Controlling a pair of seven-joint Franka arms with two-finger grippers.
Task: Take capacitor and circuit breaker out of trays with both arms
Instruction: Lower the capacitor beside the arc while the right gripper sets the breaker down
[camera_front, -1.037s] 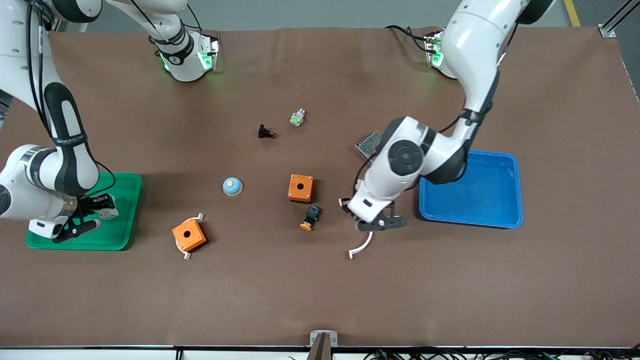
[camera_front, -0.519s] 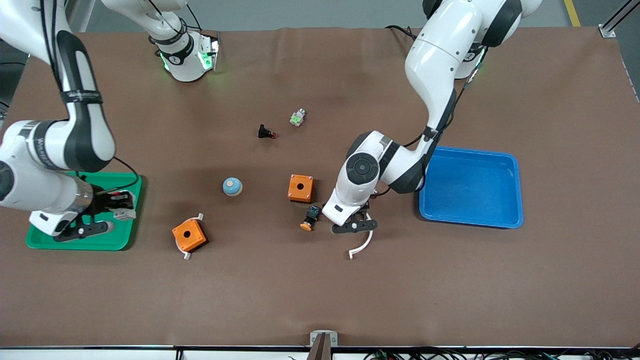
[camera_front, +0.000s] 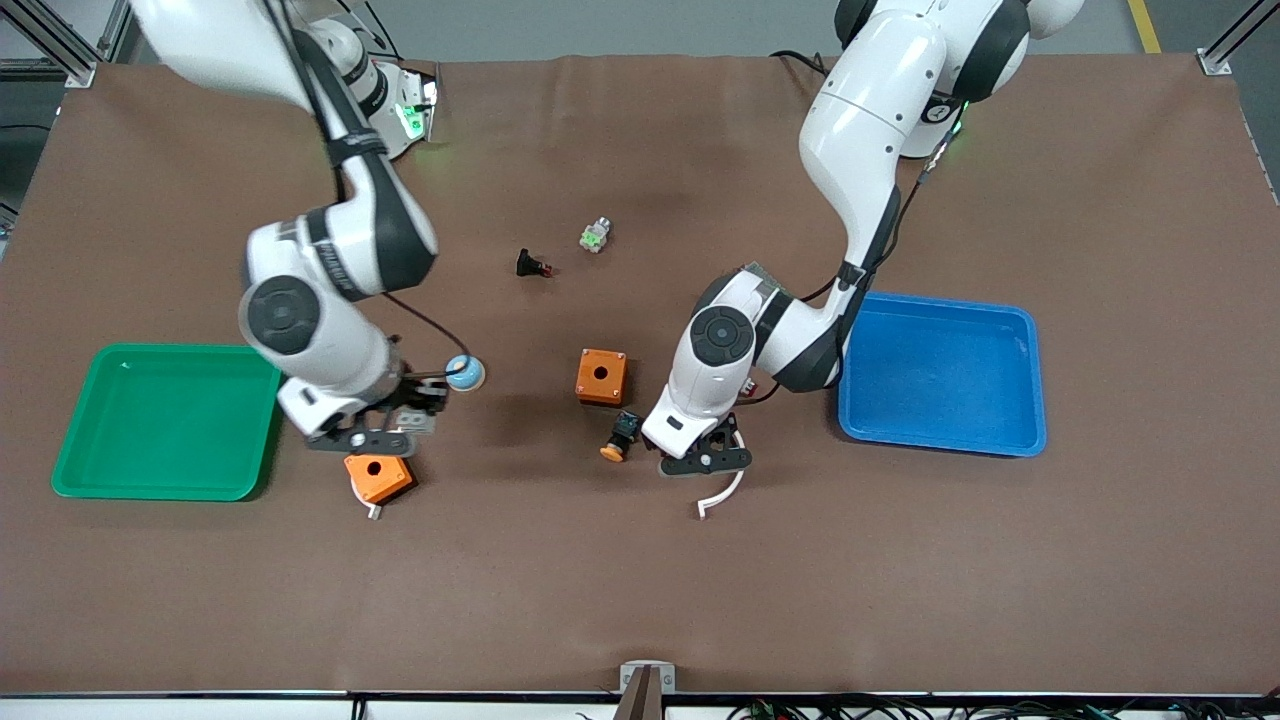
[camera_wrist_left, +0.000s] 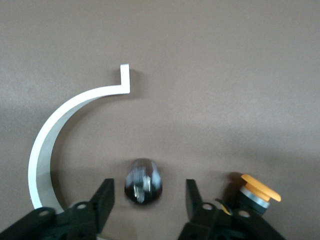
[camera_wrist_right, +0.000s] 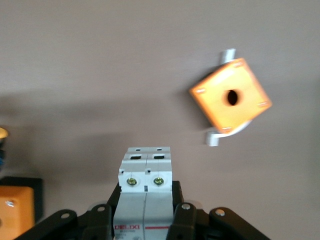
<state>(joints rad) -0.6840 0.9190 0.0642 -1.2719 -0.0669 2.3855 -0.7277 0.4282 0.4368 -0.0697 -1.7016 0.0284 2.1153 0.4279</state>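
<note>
Front view: right gripper (camera_front: 372, 436) is now hanging over the orange box w/ white clip (camera_front: 377, 477), having left the green tray (camera_front: 160, 420) it hovered over a sec ago, carrying the breaker (camera_front: 412, 421). Left gripper (camera_front: 706, 459) has come down beside the orange-capped button (camera_front: 620, 437).

Left wrist view: fingers (camera_wrist_left: 104, 199) are spreading around the capacitor (camera_wrist_left: 143, 181), not touching; glossy black cylinder on the brown mat, silvery end facing the cam, beside the curved white clip (camera_wrist_left: 52, 135).

Right wrist view: fingers (camera_wrist_right: 183, 214) are pinching the boxy white breaker, long axis running out from the gripper, screw end outward.
</note>
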